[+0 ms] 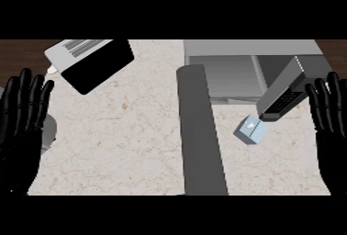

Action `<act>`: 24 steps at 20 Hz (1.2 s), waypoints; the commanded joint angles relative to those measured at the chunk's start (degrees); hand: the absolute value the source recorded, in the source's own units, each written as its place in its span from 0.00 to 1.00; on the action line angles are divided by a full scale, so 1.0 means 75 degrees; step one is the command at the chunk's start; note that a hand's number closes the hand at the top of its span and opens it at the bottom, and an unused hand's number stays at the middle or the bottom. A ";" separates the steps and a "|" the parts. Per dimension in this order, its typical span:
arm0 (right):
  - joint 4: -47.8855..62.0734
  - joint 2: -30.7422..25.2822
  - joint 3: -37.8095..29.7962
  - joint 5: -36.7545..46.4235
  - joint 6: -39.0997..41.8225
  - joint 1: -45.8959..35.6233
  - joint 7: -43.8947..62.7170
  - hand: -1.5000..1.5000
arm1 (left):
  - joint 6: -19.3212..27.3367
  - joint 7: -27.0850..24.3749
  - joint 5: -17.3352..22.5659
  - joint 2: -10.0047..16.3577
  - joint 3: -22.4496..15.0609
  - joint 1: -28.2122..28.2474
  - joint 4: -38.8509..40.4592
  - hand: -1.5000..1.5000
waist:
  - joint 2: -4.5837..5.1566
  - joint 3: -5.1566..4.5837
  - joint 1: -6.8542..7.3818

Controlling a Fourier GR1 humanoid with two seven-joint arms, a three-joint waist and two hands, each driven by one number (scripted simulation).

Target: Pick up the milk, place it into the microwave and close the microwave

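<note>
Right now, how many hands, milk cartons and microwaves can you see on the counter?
Hands: 2, the left hand and the right hand
Milk carton: 1
Microwave: 1
Total: 4

The milk [251, 130] is a small pale blue carton with a white patch on top. It stands on the counter [122, 137], turned at an angle, outside the microwave [251, 48] and just in front of its dark keypad panel [283, 98]. The grey microwave sits at the back right, its pale inside showing. Its dark grey door [202, 137] is swung wide open, left of the carton.
</note>
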 commanded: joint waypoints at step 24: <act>0.1477 0.0445 0.1375 0.1672 -0.2909 0.0234 -0.1450 0.00 | -0.0293 0.0050 0.0868 -0.0456 -0.0111 0.1941 -0.0462 0.00 | 0.0245 -0.0156 -0.0007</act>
